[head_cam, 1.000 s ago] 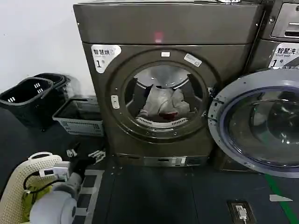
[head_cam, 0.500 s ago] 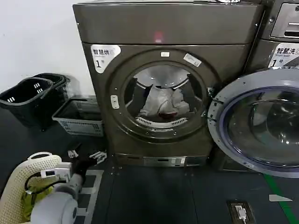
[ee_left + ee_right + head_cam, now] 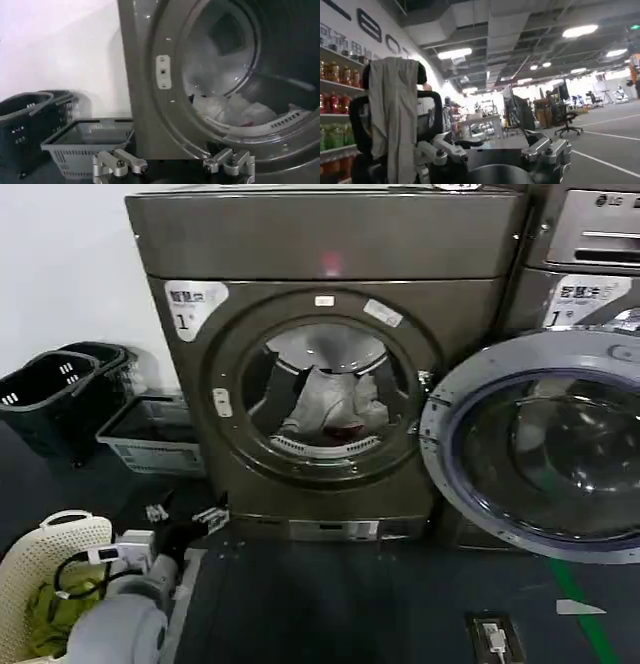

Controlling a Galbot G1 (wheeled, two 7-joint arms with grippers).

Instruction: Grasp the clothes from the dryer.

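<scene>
The bronze-grey dryer (image 3: 330,244) stands straight ahead with its round glass door (image 3: 540,349) swung open to the right. Inside the drum lie the clothes (image 3: 325,409), a white to pale grey bundle with a small dark red piece. My left gripper (image 3: 185,519) hangs low, in front of the dryer's lower left corner, open and holding nothing. From the left wrist, the left gripper (image 3: 172,165) faces the dryer's front (image 3: 145,75), with the clothes (image 3: 225,107) beyond the porthole rim. My right gripper (image 3: 495,150) is open and empty, pointing at the room behind.
Two black baskets (image 3: 50,389) and a grey crate (image 3: 150,434) sit on the floor left of the dryer. A cream woven basket (image 3: 40,549) holding green cloth is by my left arm. A grey LG machine (image 3: 590,234) stands at the upper right.
The dryer, baskets and door have shifted left in the head view. My left gripper keeps its place in the picture, so it now sits closer under the dryer's lower left front.
</scene>
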